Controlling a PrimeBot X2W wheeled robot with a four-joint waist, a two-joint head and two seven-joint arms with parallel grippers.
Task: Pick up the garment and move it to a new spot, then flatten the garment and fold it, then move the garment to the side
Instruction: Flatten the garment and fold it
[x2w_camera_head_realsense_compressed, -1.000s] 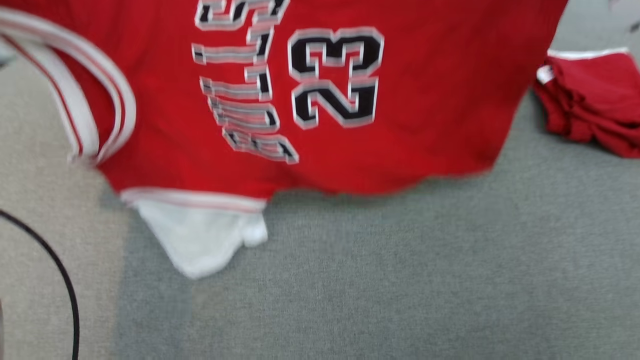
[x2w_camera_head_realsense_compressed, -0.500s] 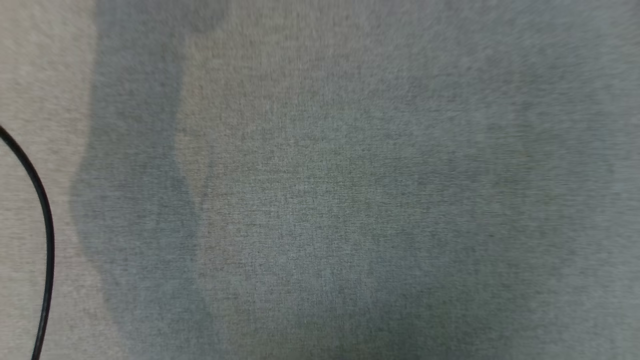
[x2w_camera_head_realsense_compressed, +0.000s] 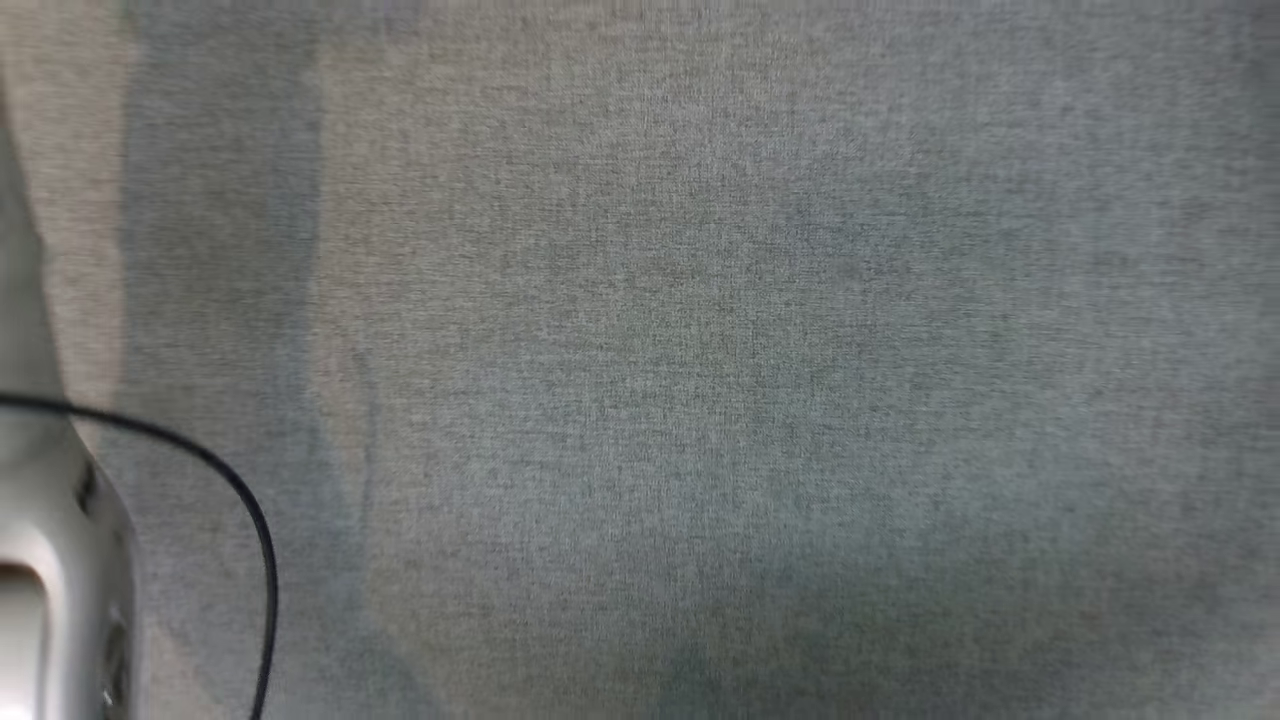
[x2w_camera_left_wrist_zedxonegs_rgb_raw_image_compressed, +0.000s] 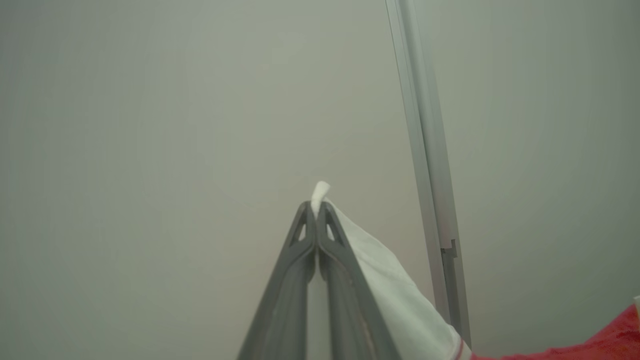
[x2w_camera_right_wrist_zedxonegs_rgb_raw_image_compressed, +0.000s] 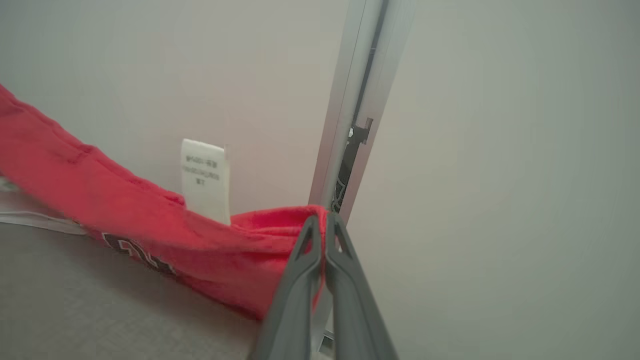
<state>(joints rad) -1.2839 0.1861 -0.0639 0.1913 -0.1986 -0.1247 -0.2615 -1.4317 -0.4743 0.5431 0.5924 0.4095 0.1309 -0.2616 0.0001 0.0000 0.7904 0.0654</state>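
**Both grippers clamped on the red jersey, held against a pale wall**

Left gripper (x2w_camera_left_wrist_zedxonegs_rgb_raw_image_compressed: 316, 205): the two dark fingers meet at the tips with no gap between them. A white corner of cloth (x2w_camera_left_wrist_zedxonegs_rgb_raw_image_compressed: 320, 190) pokes out just beyond the tips. The same white panel runs back along the outer flank of the right-hand finger. It ends in a thin red-striped trim and then turns to red fabric, low and well right of the jaws. The grip is on the jersey's white part.

Right gripper (x2w_camera_right_wrist_zedxonegs_rgb_raw_image_compressed: 322, 225): fingers pressed together the same way, with a fold of the red jersey (x2w_camera_right_wrist_zedxonegs_rgb_raw_image_compressed: 150, 220) nipped at the tips. From the jaws the jersey trails away to the left. Black-and-white lettering shows on its lower face. A white care label (x2w_camera_right_wrist_zedxonegs_rgb_raw_image_compressed: 205, 177) stands up from the jersey's edge, left of the tips; its print is too small to read. Below the jersey, left of the fingers, lies a grey woven surface (x2w_camera_right_wrist_zedxonegs_rgb_raw_image_compressed: 100, 310).

An aluminium rail (x2w_camera_left_wrist_zedxonegs_rgb_raw_image_compressed: 425, 150) runs up the wall right of the left jaws. It stands directly beyond the right jaws.

Head view is soft. It shows the grey surface, a black cable (x2w_camera_head_realsense_compressed: 250, 520) and a pale arm casing (x2w_camera_head_realsense_compressed: 50, 580). Their place relative to the jaws cannot be told.
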